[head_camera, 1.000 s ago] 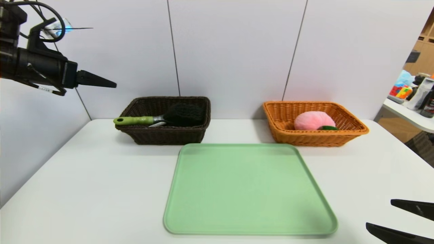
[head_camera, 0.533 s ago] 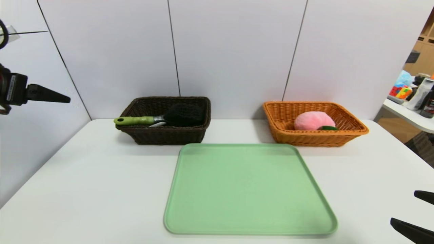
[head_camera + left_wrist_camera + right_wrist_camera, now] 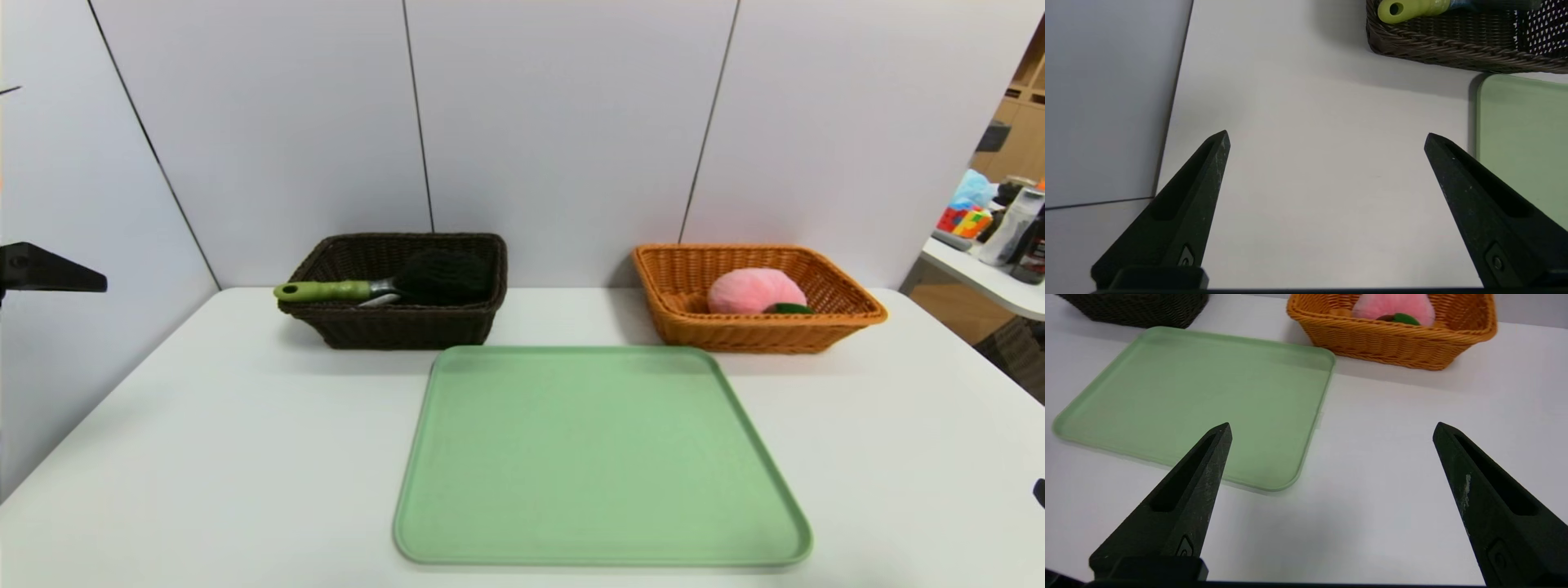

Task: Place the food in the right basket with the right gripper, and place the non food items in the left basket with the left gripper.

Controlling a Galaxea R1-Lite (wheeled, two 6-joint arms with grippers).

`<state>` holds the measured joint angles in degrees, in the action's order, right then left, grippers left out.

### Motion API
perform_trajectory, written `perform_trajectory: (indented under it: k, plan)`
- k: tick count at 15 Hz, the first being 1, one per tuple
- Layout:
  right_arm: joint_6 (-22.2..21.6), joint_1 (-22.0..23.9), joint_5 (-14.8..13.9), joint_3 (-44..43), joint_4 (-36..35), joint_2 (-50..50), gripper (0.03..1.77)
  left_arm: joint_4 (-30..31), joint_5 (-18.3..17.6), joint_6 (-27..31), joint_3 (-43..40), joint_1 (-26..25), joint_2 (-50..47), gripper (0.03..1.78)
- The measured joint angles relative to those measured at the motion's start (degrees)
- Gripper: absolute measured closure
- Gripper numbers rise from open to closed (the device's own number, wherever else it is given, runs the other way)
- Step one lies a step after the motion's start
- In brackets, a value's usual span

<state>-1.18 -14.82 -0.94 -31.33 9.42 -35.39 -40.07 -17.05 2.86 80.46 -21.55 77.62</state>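
Both arms have pulled back since a second ago: the left gripper (image 3: pixel 1327 136), which hung high over the table's left side with its cables showing, now shows in the head view only as one dark finger at the left edge, and the right gripper (image 3: pixel 1331 428), whose two fingers reached into the lower right corner, is almost gone from that view.

Going left to right, the left gripper hangs released and empty over bare table (image 3: pixel 204 457), jaws spread wide in its wrist view. The dark brown basket (image 3: pixel 392 327) holds the brush (image 3: pixel 384 286), its green handle resting over the left rim, with a pale sliver beside it that is probably the pen, though too little shows to be sure. The green tray (image 3: pixel 600 457) lies bare in the middle. The orange basket (image 3: pixel 755 331) holds the pink peach (image 3: pixel 755 290), leaf toward the front. The right gripper is likewise released and empty, low over the table near the tray's right corner.

With everything apparently sorted, the step in hand looks like a retreat to rest. Doing it well means drawing each arm straight back and clear of the basket rims, taking particular care near the overhanging brush handle, and keeping the jaws apart so nothing snags.

No brand, label or writing can be read anywhere here.
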Motion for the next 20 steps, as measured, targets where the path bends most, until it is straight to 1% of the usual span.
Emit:
perform_trajectory:
  k: [2,3,4,6,10,12,14,16,18,20]
  plan:
    - [0.0,0.2,-4.4,0.3,0.1,1.1,0.10,1.7,0.1,-3.4,-4.1,0.1,-2.8,0.12]
    - [0.1,1.0,-6.1,0.6,0.2,1.7,0.10,2.8,0.2,-5.0,-6.1,0.1,-4.0,0.12]
    - [0.5,2.0,-6.8,1.0,0.3,2.5,0.10,3.6,0.6,-6.5,-8.2,0.1,-5.3,0.12]
    - [2.0,4.8,-7.1,2.1,0.5,4.6,0.10,4.6,1.1,-8.3,-11.9,0.1,-8.0,0.12]
    - [5.2,10.6,-7.0,3.3,0.8,9.0,0.10,5.6,1.1,-9.1,-17.8,0.1,-14.6,0.12]
    - [7.3,12.9,-6.9,3.4,1.2,10.7,0.10,5.5,0.9,-9.0,-20.4,0.1,-18.0,0.12]
    - [8.1,15.0,-6.9,3.3,1.8,12.3,0.10,4.9,-0.1,-8.7,-22.5,0.2,-21.5,0.12]
    - [8.2,15.7,-6.7,3.2,1.9,13.2,0.10,3.1,-2.1,-7.0,-24.4,0.9,-25.0,0.12]
    - [8.1,15.9,-6.5,3.4,1.9,13.7,0.10,0.0,-4.7,-5.0,-25.0,1.3,-27.3,0.12]
    - [7.9,15.9,-6.7,3.8,1.9,14.0,0.10,-1.2,-8.8,-4.1,-25.1,1.5,-28.5,0.12]
